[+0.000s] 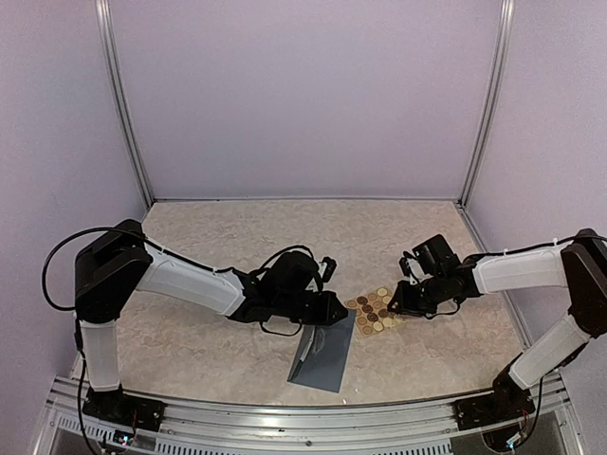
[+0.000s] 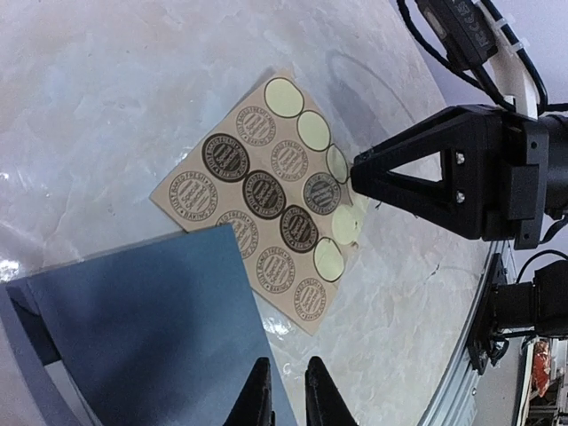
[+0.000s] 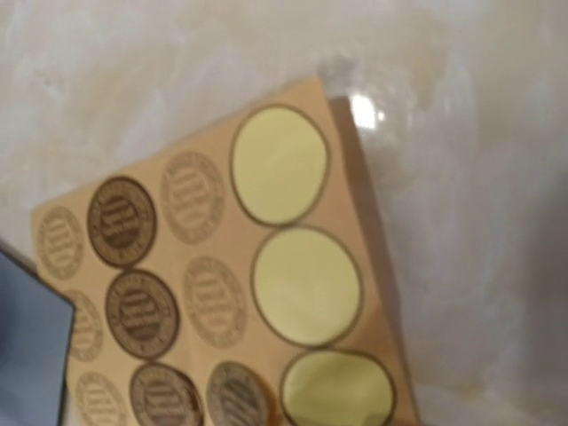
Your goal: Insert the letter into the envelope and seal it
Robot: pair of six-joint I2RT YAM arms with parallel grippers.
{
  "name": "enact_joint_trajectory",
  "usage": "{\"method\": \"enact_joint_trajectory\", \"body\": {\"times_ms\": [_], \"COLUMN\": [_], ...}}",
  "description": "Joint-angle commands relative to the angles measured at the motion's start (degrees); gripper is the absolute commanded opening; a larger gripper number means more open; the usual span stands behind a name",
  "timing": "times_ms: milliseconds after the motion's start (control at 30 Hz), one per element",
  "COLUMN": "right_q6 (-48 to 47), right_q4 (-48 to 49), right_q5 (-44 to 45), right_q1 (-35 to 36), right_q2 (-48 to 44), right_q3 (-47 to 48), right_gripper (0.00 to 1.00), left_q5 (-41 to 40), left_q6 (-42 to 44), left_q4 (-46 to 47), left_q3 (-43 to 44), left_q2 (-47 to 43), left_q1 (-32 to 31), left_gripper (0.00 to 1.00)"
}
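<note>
The slate-blue envelope [image 1: 324,358] lies in front of the arms, and its face fills the lower left of the left wrist view [image 2: 133,328]. The letter is not in view. My left gripper [image 1: 334,308] sits over the envelope's far right edge. Its fingers [image 2: 257,395] stand a thin gap apart, one over that edge [image 2: 290,390]. My right gripper [image 1: 396,301] is a little open, and its tip [image 2: 355,173] touches the right edge of the sticker sheet [image 2: 266,204]. The right wrist view shows the sheet [image 3: 213,284], the table and a corner of the envelope, not its fingers.
The tan sticker sheet [image 1: 373,311] lies just right of the envelope, part of one edge tucked under it. Several of its spots are pale and bare [image 3: 306,286]. The marbled table [image 1: 209,351] has walls on three sides and a metal rail [image 1: 285,422] at the near edge.
</note>
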Motion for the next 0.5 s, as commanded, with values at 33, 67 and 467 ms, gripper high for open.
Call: {"method": "enact_joint_trajectory", "body": {"times_ms": [33,67,467], "right_q6": [-1.5,-1.6,-1.8], "right_q4": [2.3,2.3,3.5], "right_q5": [-1.5,-1.5,-2.8], "right_q1": [-0.8,-0.9,-1.0], "right_q2": [1.6,1.9,4.9], "right_q3": [1.8,2.0,2.9], "right_gripper": [0.22,0.22,0.18], "left_q5": [3.3,3.9,4.8], "left_q6": [2.2,2.1,3.4], "left_q4": [2.2,2.6,6.2], "left_q3": [5.3,6.2,12.6], "left_q2": [4.9,5.9,13.4], "left_q1": [-0.1,-0.1,-0.1], "left_gripper": [0.13,0.13,0.11]}}
